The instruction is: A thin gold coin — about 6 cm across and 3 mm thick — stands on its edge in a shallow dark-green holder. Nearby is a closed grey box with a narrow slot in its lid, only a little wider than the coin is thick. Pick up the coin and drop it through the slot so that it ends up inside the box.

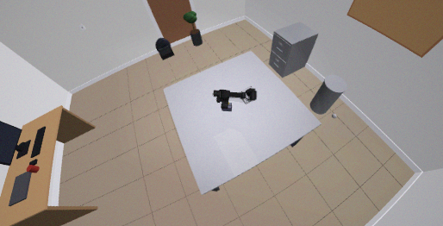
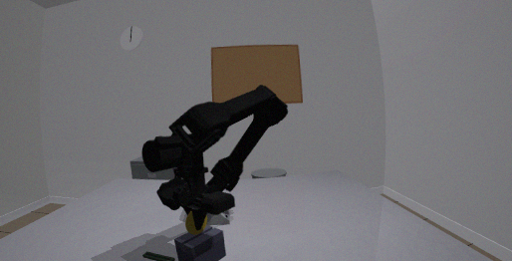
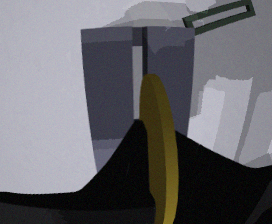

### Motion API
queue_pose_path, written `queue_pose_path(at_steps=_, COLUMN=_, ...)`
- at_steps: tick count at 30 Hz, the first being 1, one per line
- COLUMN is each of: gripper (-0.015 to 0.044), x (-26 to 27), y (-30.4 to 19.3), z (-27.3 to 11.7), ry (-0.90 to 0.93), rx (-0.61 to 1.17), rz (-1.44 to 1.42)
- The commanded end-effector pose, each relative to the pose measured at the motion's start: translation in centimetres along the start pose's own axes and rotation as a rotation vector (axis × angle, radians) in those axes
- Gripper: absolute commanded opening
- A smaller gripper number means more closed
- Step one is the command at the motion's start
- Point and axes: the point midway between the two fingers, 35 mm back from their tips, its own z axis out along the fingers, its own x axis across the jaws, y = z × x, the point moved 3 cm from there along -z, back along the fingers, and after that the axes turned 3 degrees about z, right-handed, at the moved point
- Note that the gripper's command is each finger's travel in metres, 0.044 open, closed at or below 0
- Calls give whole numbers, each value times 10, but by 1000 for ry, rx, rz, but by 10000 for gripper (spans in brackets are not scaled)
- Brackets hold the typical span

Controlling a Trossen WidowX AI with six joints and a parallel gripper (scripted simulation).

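Observation:
The gold coin (image 2: 191, 223) (image 3: 159, 150) stands on edge, clamped between the fingertips of my gripper (image 2: 199, 225) (image 3: 144, 128). The grey box (image 1: 226, 108) (image 2: 201, 249) (image 3: 109, 90) is below it. The coin's lower edge is at or just above the lid in the exterior view; whether it touches the lid cannot be told. In the wrist view the slot (image 3: 137, 75) runs lengthwise; the coin lies nearly along it, with its far end over the slot's right edge. The dark-green holder (image 2: 158, 256) (image 3: 227, 21) is empty. The fingers hide the near part of the slot.
The white table (image 1: 194, 118) (image 2: 319, 231) carries the arm (image 1: 236, 95) (image 2: 234, 114), whose base stands behind the box in the exterior view. The holder lies on the table beside the box. Shadows of the arm fall around both. A filing cabinet (image 1: 297, 47) stands beyond the table.

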Motion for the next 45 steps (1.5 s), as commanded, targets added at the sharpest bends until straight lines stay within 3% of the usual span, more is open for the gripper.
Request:
queue_pose_path(at_steps=1, gripper=0, x=0, y=-1, z=3, ry=2, rx=6, rz=6)
queue_pose_path(at_steps=7, gripper=0, x=0, y=-1, z=4, ry=2, rx=6, rz=6)
queue_pose_path(at_steps=13, gripper=157, x=0, y=0, z=1, ry=0, rx=0, rz=-1)
queue_pose_path(at_steps=22, gripper=161, x=0, y=0, z=1, ry=0, rx=0, rz=-1)
queue_pose_path(at_steps=31, gripper=397, x=0, y=0, z=-19, ry=-1, rx=0, rz=0)
queue_pose_path(at_steps=33, gripper=440, x=-1, y=-1, z=-38, ry=0, rx=2, rz=4)
queue_pose_path(at_steps=36, gripper=440, x=-2, y=-4, z=-60, ry=3, rx=6, rz=7)
queue_pose_path(at_steps=45, gripper=440, x=-2, y=-4, z=-60, ry=3, rx=6, rz=7)
